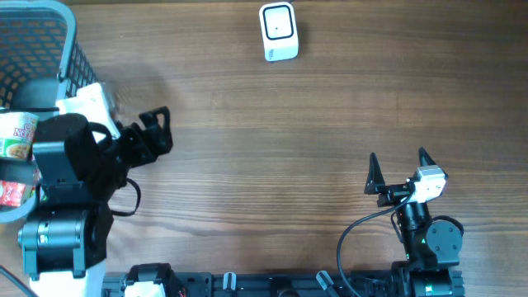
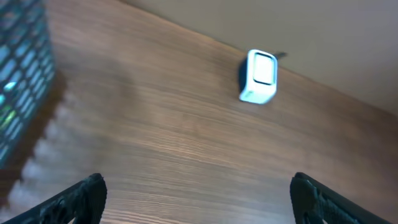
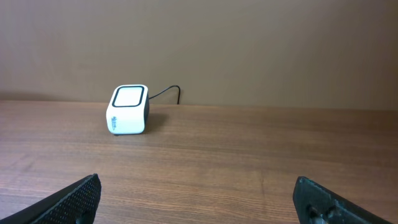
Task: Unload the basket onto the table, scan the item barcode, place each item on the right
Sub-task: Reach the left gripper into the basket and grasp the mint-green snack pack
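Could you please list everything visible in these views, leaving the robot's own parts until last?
scanner: one, white, far edge of the table, near the middle
scanner cable: one, dark, behind the scanner
basket: one, blue-grey mesh, far left corner
noodle cup: one, white and green label, left edge, apparently in the basket
red packet: one, red, next to the cup
table: one, brown wood
left gripper: one, black, open, empty, beside the basket
right gripper: one, black, open, empty, near right

A mock shop checkout is showing: barcode scanner (image 1: 278, 31) sitting on the wooden surface (image 1: 272, 165) ahead of the right pincer (image 1: 397, 155), grocery basket (image 1: 68, 25) standing beside the left pincer (image 1: 164, 129).
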